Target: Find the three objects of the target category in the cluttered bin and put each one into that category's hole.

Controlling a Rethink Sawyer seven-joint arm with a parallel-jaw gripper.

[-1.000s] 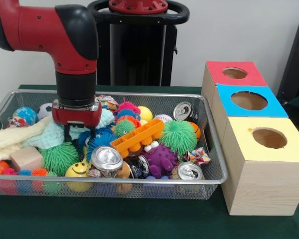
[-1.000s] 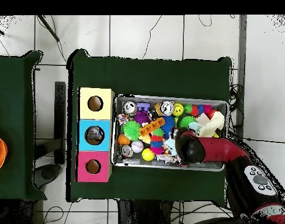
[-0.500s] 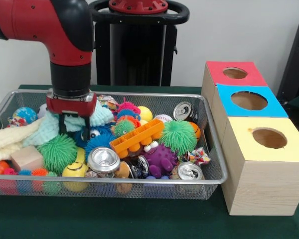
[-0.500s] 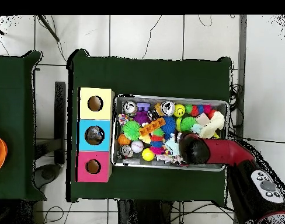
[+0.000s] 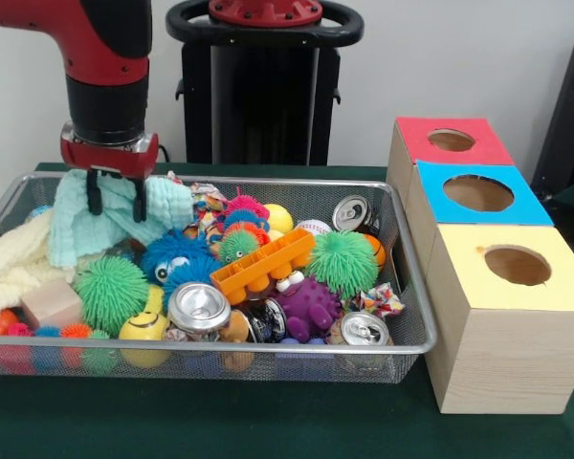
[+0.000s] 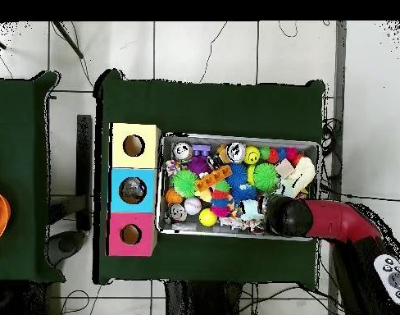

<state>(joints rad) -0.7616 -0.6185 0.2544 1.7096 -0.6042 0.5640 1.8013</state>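
The wire bin [image 5: 402,287] is full of mixed toys. My gripper [image 5: 116,199] hangs over its back left corner, open against a pale teal cloth [image 5: 100,228] that lies on the pile. Three drink cans show: one at the front [image 5: 203,308], one at the front right [image 5: 365,328] and one at the back right [image 5: 350,212]. In the overhead view the red arm [image 6: 318,221] covers the gripper at the bin's lower right corner.
Three wooden boxes with holes stand right of the bin: red [image 5: 450,142], blue [image 5: 478,194], yellow [image 5: 517,266]. In the bin lie spiky balls [image 5: 342,260], an orange block [image 5: 263,263], a cream cloth [image 5: 14,263] and a wooden cube [image 5: 50,304].
The gripper has risen and shifted left and towards the back of the bin, pushing the teal cloth aside on the pile. A blue fuzzy ball beneath is now uncovered.
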